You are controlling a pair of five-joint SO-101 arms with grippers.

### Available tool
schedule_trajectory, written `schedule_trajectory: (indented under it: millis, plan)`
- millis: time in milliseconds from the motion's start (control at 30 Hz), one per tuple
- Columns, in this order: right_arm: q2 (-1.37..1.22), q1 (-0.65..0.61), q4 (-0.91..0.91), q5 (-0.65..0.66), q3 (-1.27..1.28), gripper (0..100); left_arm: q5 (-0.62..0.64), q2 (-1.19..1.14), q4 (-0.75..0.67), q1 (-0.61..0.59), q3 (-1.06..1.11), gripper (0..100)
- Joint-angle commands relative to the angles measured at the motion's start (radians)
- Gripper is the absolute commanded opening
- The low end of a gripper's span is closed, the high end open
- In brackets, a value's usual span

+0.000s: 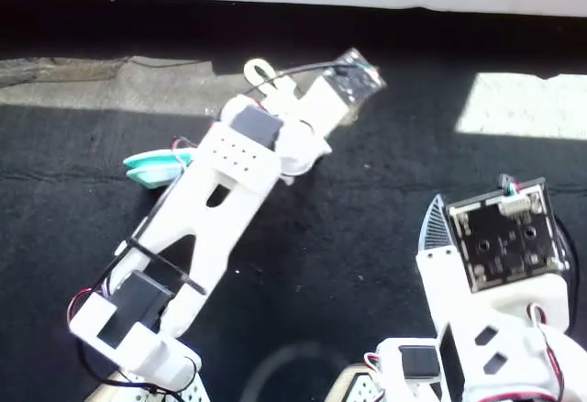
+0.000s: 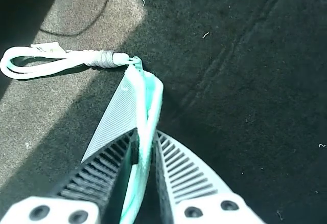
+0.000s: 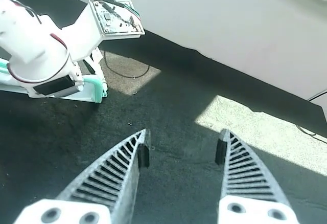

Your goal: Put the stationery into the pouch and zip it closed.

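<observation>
Left end effector [image 2: 145, 152] clamped on mint pouch [image 2: 145, 93] edge beside zipper end, likely bracing fabric for zipping. Pouch lies under arm, left-centre of high frame; white pull loop [image 1: 260, 72] upper centre. Right end effector [image 3: 181, 150] wide open, empty, above dark cloth [image 3: 168, 106], free for pull.

- Hard sunlight falls in patches on the dark cloth [image 1: 303, 264]. One sunlit patch [image 1: 523, 104] lies beyond the right arm, another beyond the left arm, and the rest is deep shade.
- The white left arm [image 1: 220, 173] glares, with its upper faces washed nearly blank.
- Ahead of the left gripper [image 2: 145, 150], to one side, the cloth is lit grey. The white loop [image 2: 30, 63] shines there, and the pouch [image 2: 140, 106] is bright on one face.
- Just ahead of the right gripper [image 3: 181, 150] the cloth is shaded. Farther ahead there is a lit area, then a dark band under the bright wall [image 3: 230, 24].
</observation>
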State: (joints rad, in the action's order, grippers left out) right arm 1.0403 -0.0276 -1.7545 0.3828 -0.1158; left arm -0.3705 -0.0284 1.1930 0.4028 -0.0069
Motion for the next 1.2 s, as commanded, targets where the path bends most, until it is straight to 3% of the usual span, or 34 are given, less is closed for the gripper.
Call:
schedule_trajectory:
  millis: [0,233,333,500,667,800,867,933,1000,1067,1167]
  plan:
    - [0.005,0.008,-0.004,-0.003,0.004,20.6,0.015,0.002,0.009,0.005,-0.004,1]
    - [-0.004,0.008,-0.004,-0.008,0.007,20.6,0.017,0.004,0.018,0.070,0.079,2]
    - [-0.004,0.008,-0.004,-0.009,0.016,20.7,0.051,0.013,0.041,0.091,0.073,9]
    - [-0.002,0.008,-0.004,-0.009,0.127,20.8,0.089,0.067,0.253,0.125,-0.102,25]
    - [0.004,0.008,0.053,-0.005,0.283,20.6,0.086,0.202,0.474,0.105,-0.317,26]
    - [-0.001,0.010,0.097,-0.005,0.432,18.9,0.086,0.343,0.562,-0.016,-0.371,25]
    - [0.004,0.010,0.131,-0.003,0.516,10.5,0.086,0.430,0.562,-0.137,-0.337,16]
    - [0.007,0.010,0.159,-0.003,0.581,0.0,0.086,0.509,0.562,-0.269,-0.269,0]
    - [0.007,0.010,0.163,-0.008,0.611,2.5,0.086,0.588,0.562,-0.412,-0.163,4]
    - [0.007,0.005,0.171,-0.009,0.618,0.3,0.078,0.676,0.560,-0.558,-0.053,0]
    - [0.018,0.008,0.219,-0.009,0.642,0.7,-0.017,0.822,0.560,-0.714,0.140,1]
